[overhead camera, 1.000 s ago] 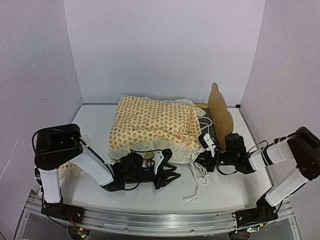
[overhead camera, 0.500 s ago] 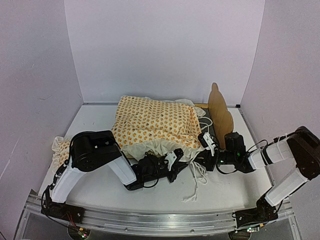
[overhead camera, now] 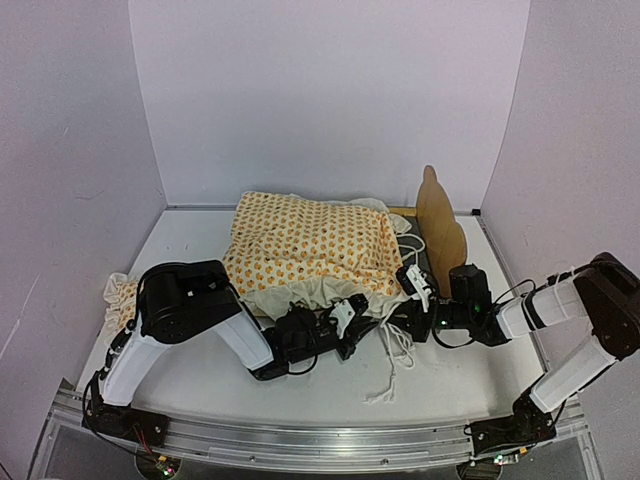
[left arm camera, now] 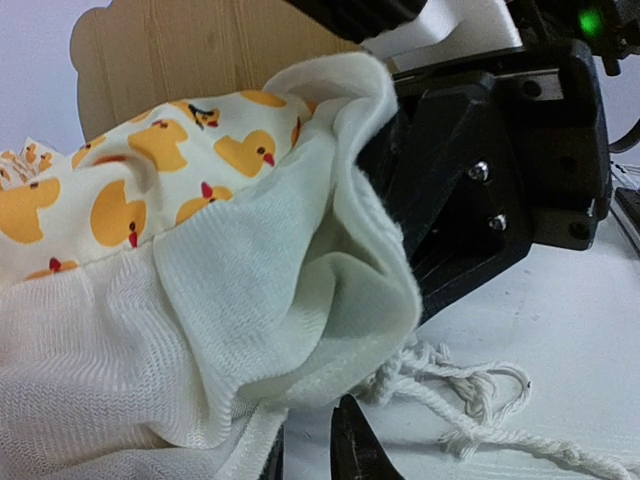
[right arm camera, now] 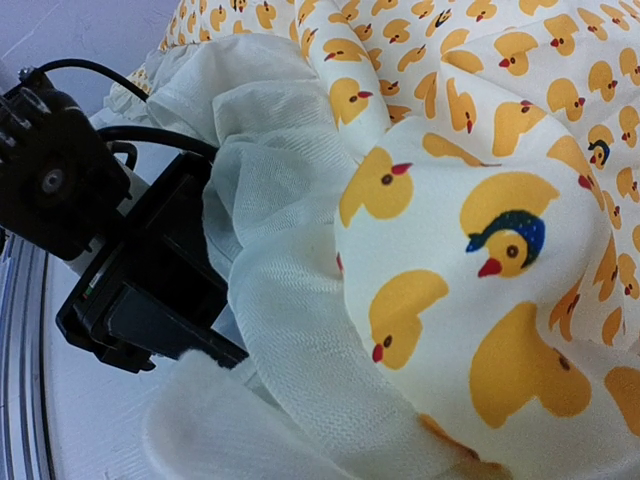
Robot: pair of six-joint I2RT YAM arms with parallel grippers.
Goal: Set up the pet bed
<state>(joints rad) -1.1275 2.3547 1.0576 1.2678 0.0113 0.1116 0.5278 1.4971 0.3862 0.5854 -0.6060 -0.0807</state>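
Note:
The pet bed is mostly hidden; its plywood headboard [overhead camera: 440, 228] stands upright at the right and also shows behind the cloth in the left wrist view [left arm camera: 200, 50]. A duck-print mattress cover [overhead camera: 310, 245] lies bunched over the bed. My right gripper [overhead camera: 408, 298] is shut on the cover's near right corner; its fingers are buried in cloth [right arm camera: 480, 200]. My left gripper [overhead camera: 357, 323] sits low at the cover's white ruffle [left arm camera: 250, 300]. Its fingertips [left arm camera: 345, 440] stand close together. The ruffle's hem lies against the left one, and whether it is pinched does not show.
A white tie cord [overhead camera: 393, 355] trails on the table in front of the cover's corner [left arm camera: 470, 390]. A small matching pillow [overhead camera: 118, 298] lies at the left, behind the left arm's elbow. The two grippers sit close together. Walls close in the back and both sides.
My left arm has swung right and in toward the cover's front ruffle, and its jaws have narrowed from part open. The pillow at the left is uncovered. The right arm has not moved.

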